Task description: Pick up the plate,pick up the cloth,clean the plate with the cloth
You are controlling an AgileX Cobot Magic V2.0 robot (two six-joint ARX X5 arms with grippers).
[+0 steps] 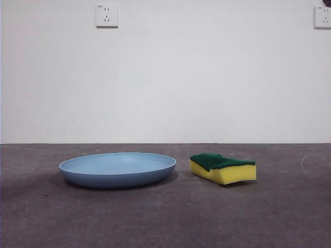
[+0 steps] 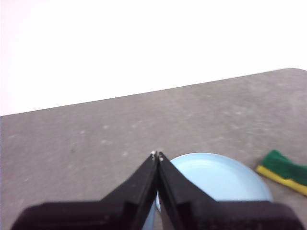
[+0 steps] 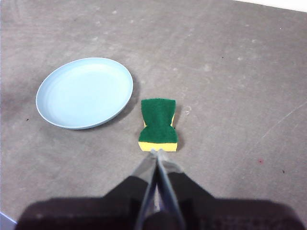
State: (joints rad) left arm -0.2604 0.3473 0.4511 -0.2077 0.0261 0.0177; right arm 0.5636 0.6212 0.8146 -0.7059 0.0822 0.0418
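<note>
The light-blue plate (image 1: 118, 168) lies flat on the grey table, left of centre in the front view. The cloth, a yellow sponge with a dark green top (image 1: 223, 168), lies just to its right, apart from it. My left gripper (image 2: 157, 155) is shut and empty, held high and well short of the plate (image 2: 218, 176); the sponge (image 2: 283, 171) shows at the edge of that view. My right gripper (image 3: 157, 151) is shut and empty, high above the table just short of the sponge (image 3: 159, 124), with the plate (image 3: 84, 92) beside it.
A white wall with two sockets (image 1: 107, 15) stands behind the table. The grey table surface (image 1: 165, 217) stretches around the plate and sponge. A dark tip (image 1: 326, 2) shows at the top right corner of the front view.
</note>
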